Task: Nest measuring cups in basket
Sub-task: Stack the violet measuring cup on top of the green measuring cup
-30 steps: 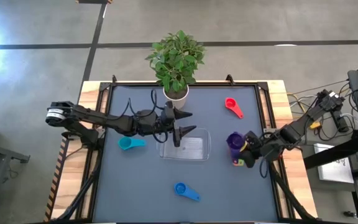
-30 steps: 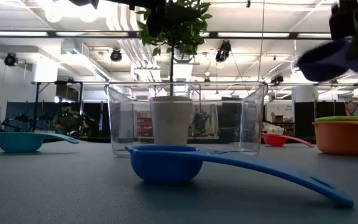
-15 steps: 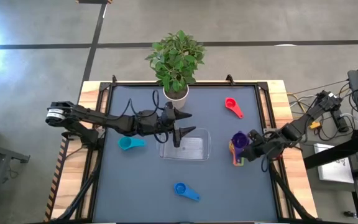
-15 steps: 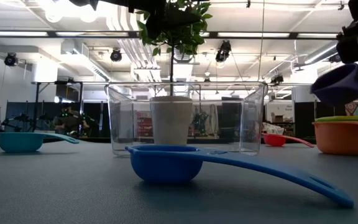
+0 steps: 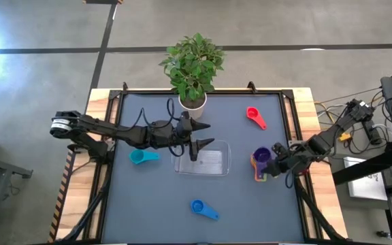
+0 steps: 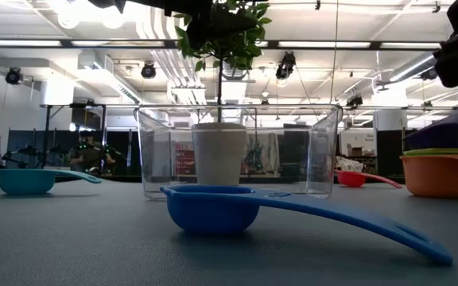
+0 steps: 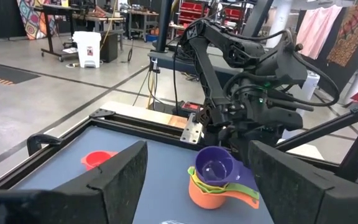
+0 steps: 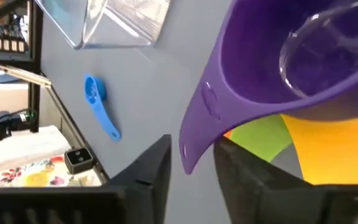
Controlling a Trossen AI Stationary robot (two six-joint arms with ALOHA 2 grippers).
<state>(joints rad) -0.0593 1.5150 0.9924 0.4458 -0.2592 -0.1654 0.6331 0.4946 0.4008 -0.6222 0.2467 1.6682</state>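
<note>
Nesting half done: purple cup tops stack at right of the high view, outside empty basket. Right gripper jaws part around its handle (grip uncertain); left gripper gapes over basket. Red, teal, blue lie loose.

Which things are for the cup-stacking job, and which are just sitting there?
For the job:
- stacked purple, green, yellow and orange plastic scoops
- red scoop
- teal scoop
- blue scoop
- clear plastic tray

Just sitting there:
- leafy plant in white pot

Purple cup on stack by right pincer, left pincer over basket
</note>
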